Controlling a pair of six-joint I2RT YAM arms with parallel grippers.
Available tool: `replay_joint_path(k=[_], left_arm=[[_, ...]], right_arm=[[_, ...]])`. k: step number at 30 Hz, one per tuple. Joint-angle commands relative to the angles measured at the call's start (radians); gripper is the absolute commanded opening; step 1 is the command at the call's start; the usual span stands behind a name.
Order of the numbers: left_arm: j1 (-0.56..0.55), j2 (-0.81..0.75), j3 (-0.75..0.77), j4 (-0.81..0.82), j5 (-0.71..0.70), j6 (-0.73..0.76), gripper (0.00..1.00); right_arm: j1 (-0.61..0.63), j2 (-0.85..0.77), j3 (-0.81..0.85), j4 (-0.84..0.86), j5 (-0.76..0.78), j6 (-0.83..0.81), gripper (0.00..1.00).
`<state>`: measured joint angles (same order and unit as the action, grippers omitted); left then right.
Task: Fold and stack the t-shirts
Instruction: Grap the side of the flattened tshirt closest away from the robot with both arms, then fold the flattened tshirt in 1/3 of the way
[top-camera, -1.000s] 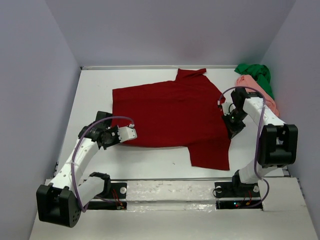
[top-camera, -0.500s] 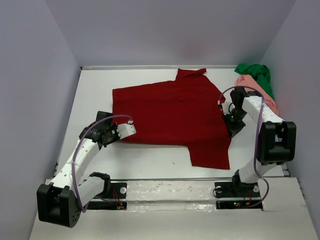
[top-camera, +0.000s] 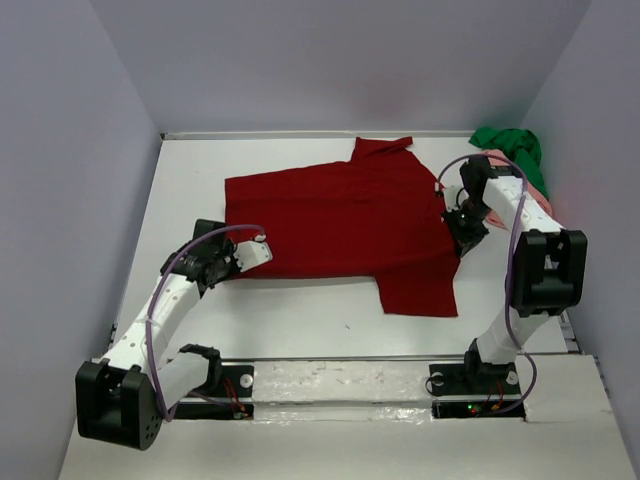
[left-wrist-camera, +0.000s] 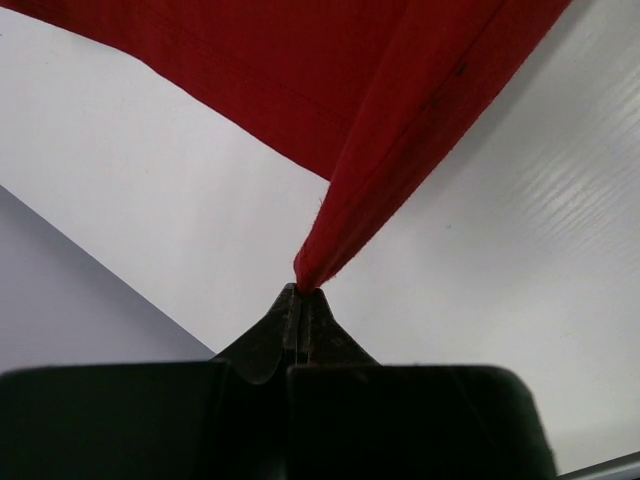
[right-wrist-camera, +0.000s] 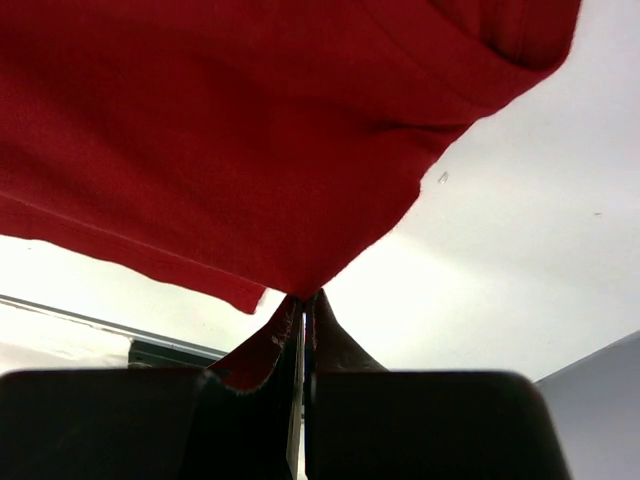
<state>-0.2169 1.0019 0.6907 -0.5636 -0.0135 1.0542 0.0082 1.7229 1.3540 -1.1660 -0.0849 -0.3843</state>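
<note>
A dark red t-shirt (top-camera: 345, 220) lies spread across the middle of the white table, one sleeve hanging toward the near edge. My left gripper (top-camera: 240, 262) is shut on the shirt's near-left corner; the left wrist view shows the red cloth (left-wrist-camera: 400, 110) pinched into a point at my left gripper (left-wrist-camera: 303, 292). My right gripper (top-camera: 460, 228) is shut on the shirt's right edge, and the red cloth (right-wrist-camera: 250, 130) rises from my right gripper (right-wrist-camera: 307, 297) in the right wrist view. A bright green t-shirt (top-camera: 512, 146) and a salmon pink t-shirt (top-camera: 540, 198) lie bunched at the back right, the pink one mostly hidden behind my right arm.
Grey walls close the table (top-camera: 300, 320) in on the left, back and right. The arm bases sit on a rail (top-camera: 340, 385) at the near edge. My right arm stands close to the right wall and the bunched shirts.
Both grippers have moved toward the back of the table, dragging the red shirt's near edge with them. The near sleeve has drawn back from the front edge.
</note>
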Motion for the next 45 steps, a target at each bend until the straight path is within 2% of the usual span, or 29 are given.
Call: replay_joint_path(k=[1,12,27,34,44,45], left_arm=[[-0.002,0.018,-0.002,0.031,-0.034,-0.014,0.0],[-0.002,0.079,0.016,0.111,-0.052,-0.042,0.0],[-0.002,0.287,0.062,0.245,-0.117,-0.072,0.0],[-0.002,0.365,0.081,0.258,-0.128,-0.083,0.0],[-0.007,0.4,0.081,0.295,-0.167,-0.105,0.0],[-0.009,0.402,0.072,0.319,-0.178,-0.108,0.07]], right_arm=[[0.006,0.029,0.072,-0.014,0.024,0.007,0.0],[0.006,0.138,0.177,-0.008,0.025,0.005,0.0],[0.006,0.334,0.352,-0.021,0.043,-0.007,0.0],[0.006,0.374,0.362,-0.012,0.048,-0.016,0.0],[0.006,0.392,0.375,-0.011,0.042,-0.011,0.0],[0.006,0.392,0.379,-0.011,0.042,-0.008,0.02]])
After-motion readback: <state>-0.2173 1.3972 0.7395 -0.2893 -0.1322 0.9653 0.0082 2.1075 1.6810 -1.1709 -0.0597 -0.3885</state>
